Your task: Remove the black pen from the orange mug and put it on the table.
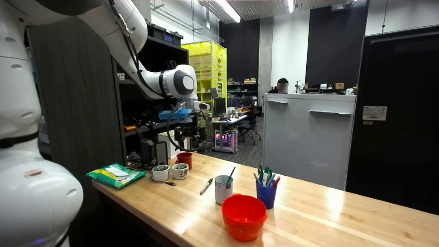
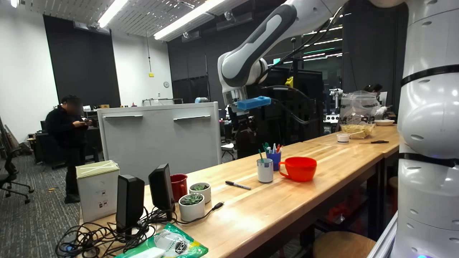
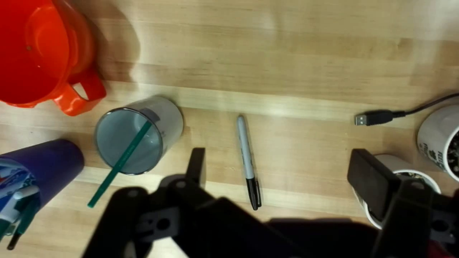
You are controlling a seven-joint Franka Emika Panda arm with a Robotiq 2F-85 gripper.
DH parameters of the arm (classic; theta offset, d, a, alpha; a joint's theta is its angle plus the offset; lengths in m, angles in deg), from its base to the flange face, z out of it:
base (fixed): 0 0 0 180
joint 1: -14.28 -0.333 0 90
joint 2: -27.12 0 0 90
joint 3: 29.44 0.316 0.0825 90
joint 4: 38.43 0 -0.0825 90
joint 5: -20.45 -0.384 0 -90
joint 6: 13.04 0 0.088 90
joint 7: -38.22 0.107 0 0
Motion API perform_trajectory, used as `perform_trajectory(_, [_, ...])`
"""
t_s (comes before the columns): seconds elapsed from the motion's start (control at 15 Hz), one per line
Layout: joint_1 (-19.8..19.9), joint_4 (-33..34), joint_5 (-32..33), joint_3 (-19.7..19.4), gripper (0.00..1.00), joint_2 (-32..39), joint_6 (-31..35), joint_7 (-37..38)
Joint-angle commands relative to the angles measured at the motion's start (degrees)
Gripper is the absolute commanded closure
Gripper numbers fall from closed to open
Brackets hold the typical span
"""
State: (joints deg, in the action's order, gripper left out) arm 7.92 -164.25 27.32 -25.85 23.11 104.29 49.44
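Our hand (image 3: 283, 173) hangs well above the table (image 3: 304, 71), spread wide, with nothing in its grip. Between its two sides, as the wrist view looks down, lies a black-capped grey marker (image 3: 247, 161), flat on the table and touching no other thing. We take this for the task's black pen. Since the orange mug (image 1: 244, 231) stands upright with no pen showing inside, we judge the removal done and this the wanted resting place; the wide spread suits a finished job, with only a retreat left to make.

Just beside the marker, a grey-white cup (image 3: 172, 120) stands upright, serving as a pen holder: its green pen (image 3: 120, 164) leans on the rim and juts past it. Farther out, a blue cup (image 3: 59, 163) holds a bunch of coloured pens (image 1: 265, 178).

For moving, we have free room from the marker across to the USB plug (image 3: 380, 117), short of two potted succulents (image 2: 192, 208). The marker lies in from both long edges of the table, while the orange mug sits nearer the robot-side edge. Swinging low toward the grey-white cup could, we think, knock the jutting pen.
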Motion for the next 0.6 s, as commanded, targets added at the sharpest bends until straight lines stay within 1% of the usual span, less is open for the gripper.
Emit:
perform_trajectory(0.0, [2.06,-3.49,-1.49,-1.0,0.0,-7.32,-3.28,-7.68])
perform_trajectory(0.33, [4.07,-2.97,-4.01,-4.12,0.0,-12.25,-5.15,-19.95])
perform_trajectory(0.53, [4.72,-1.47,-7.02,-6.94,0.0,-13.71,-7.23,-27.85])
